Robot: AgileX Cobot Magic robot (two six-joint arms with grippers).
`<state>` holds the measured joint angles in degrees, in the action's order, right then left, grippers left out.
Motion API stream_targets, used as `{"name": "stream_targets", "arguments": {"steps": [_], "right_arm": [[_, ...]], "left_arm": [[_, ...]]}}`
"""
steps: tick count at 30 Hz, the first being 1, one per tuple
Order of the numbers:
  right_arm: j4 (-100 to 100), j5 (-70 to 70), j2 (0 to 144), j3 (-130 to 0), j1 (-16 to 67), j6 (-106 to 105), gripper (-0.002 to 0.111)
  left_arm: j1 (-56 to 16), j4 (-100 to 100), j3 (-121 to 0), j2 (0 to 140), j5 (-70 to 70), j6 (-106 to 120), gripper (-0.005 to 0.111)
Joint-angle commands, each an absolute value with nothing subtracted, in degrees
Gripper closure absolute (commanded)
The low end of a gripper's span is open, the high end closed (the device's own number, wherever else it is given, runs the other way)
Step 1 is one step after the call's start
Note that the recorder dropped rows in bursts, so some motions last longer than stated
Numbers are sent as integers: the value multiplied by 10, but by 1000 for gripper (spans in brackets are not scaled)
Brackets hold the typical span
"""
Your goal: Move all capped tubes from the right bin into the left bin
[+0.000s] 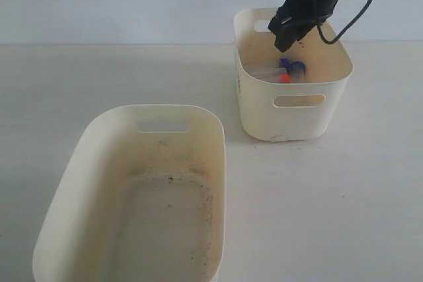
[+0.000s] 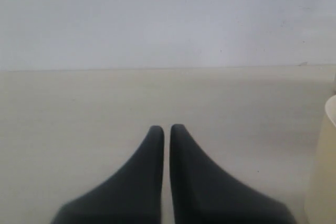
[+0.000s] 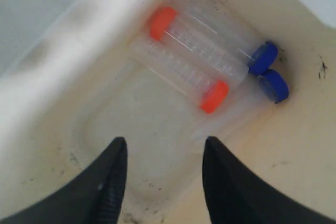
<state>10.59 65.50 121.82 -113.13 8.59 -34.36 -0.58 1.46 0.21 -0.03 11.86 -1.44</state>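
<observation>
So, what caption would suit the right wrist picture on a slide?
Open fingers above four capped tubes, two orange-capped and two blue-capped, lying in the right bin.

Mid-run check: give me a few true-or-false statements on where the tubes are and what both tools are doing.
1. The four capped tubes in view lie in the right bin. True.
2. The right tool is clamped on a tube. False: its fingers stand apart above the bin floor with nothing between them.
3. Every cap is blue. False: there are two orange caps and two blue caps.
4. The left tool is shut, with nothing in it. True.
5. The left bin already holds one tube. False: no tube shows in it.
</observation>
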Motion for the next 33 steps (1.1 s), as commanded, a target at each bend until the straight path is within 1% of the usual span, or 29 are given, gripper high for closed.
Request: {"name": "stream_targets", "arguments": {"steps": [1,4,11,24,33], "right_arm": [[97,630,1245,-1139,85,-506,64],[100,619,1257,-1139,85,-587,64],[98,557,1276,-1138,85,-651,64],[89,525,1337,-1138,85,-816,64],[69,516,1365,-1138,85,-844,64]], "left_arm": [[-6,11,0,0,116,-20,102],[-6,11,0,0,116,-20,102],[-6,11,0,0,116,-20,102],[-6,11,0,0,116,-20,102],[-6,11,0,0,116,-20,102]]}}
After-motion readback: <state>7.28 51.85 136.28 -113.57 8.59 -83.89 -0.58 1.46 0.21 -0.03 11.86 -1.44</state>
